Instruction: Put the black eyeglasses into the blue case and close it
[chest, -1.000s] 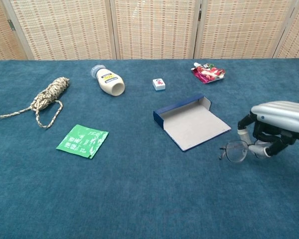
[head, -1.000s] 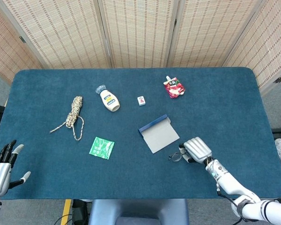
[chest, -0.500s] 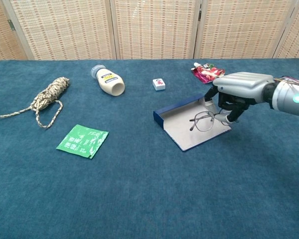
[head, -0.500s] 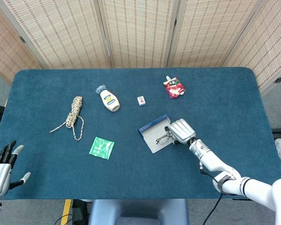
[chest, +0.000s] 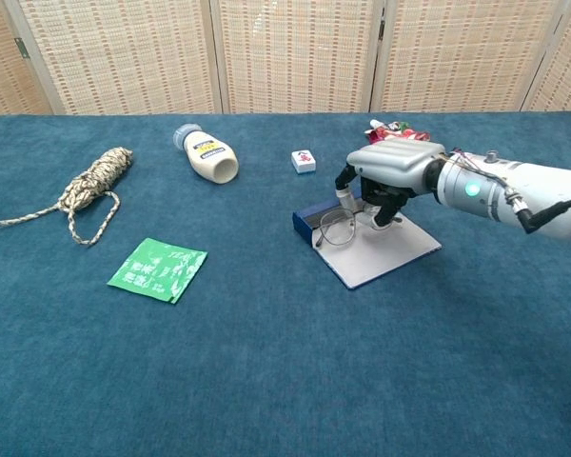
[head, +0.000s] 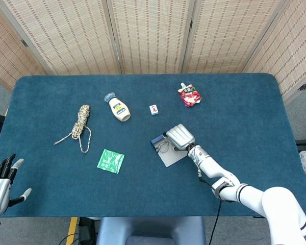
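Note:
The blue case [head: 172, 149] [chest: 381, 249] lies open near the table's middle, its grey inside facing up. My right hand [head: 180, 136] [chest: 390, 168] hovers over the case's far-left end and has let go of the black eyeglasses [head: 163, 147] [chest: 335, 227], which rest on the case's grey inside beside the raised blue rim. My left hand [head: 0, 186] stays at the table's near-left corner, fingers spread, holding nothing; the chest view does not show it.
A coiled rope [head: 81, 123] [chest: 88, 186], a white bottle [head: 119, 108] [chest: 206, 157], a green packet [head: 111, 161] [chest: 159, 268], a small white tile [head: 154, 109] [chest: 304, 161] and a red pouch [head: 189, 95] [chest: 398, 139] lie on the blue table.
My right hand lifted the eyeglasses from the table near the front right, carried them left and away over the case, and has now let go of them at the case's far-left end.

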